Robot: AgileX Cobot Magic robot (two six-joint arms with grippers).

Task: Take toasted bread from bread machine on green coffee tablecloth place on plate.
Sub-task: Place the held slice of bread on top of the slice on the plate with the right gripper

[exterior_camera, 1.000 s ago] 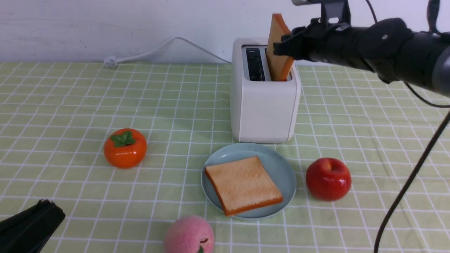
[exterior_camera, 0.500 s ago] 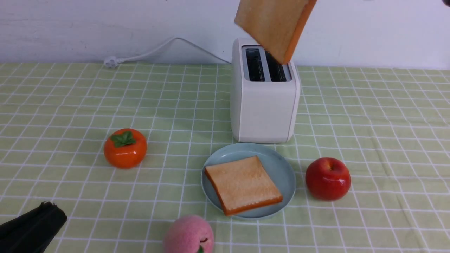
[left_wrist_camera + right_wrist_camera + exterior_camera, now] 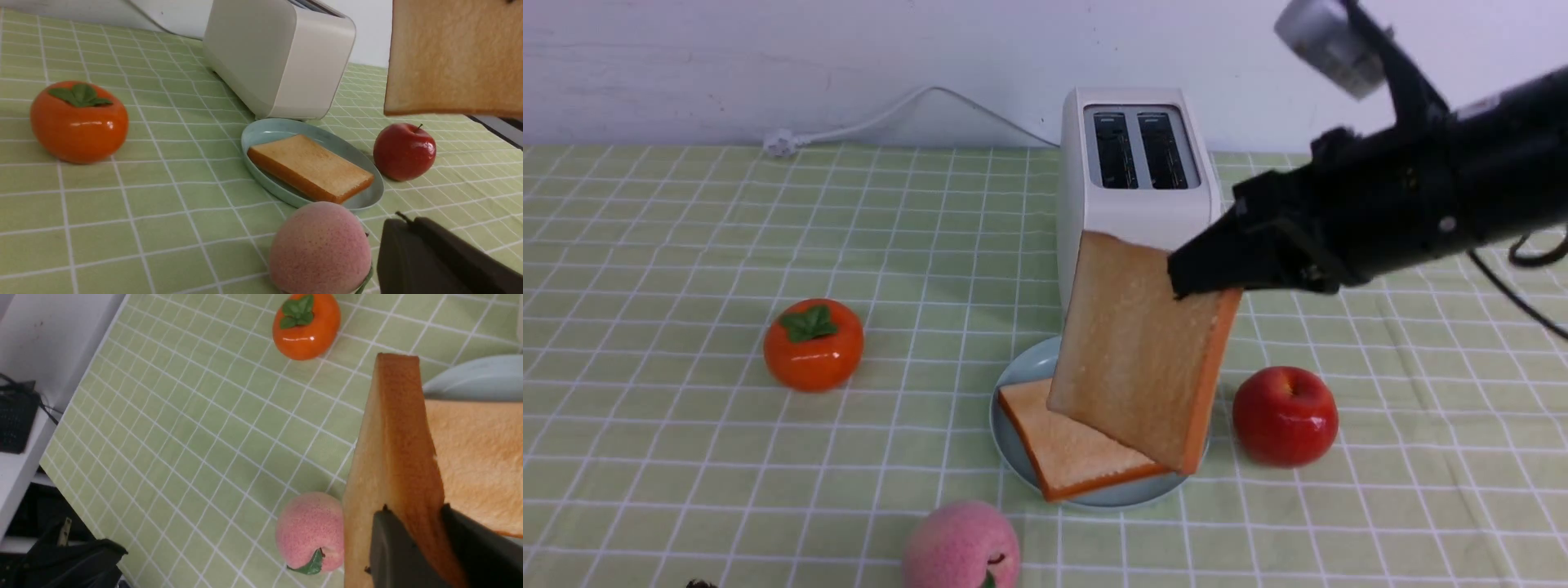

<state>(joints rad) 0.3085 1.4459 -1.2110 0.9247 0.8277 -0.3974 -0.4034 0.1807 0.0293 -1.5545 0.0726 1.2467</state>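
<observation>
My right gripper is shut on the upper corner of a toast slice. The slice hangs tilted above the pale blue plate, its lowest corner well above the second slice, which lies flat on the plate. In the right wrist view my fingers clamp the held slice's crust edge. The white toaster stands behind the plate on the green checked tablecloth, both slots empty. My left gripper is shut and empty, higher than the peach, with only its tip in the front view.
An orange persimmon sits left of the plate, a red apple close to its right, and a pink peach in front of it. The toaster's white cord runs along the back wall.
My right gripper lifted the toast out of the toaster's right slot, up out of view, then brought it down over the plate. My left gripper has moved down almost out of the front view.
</observation>
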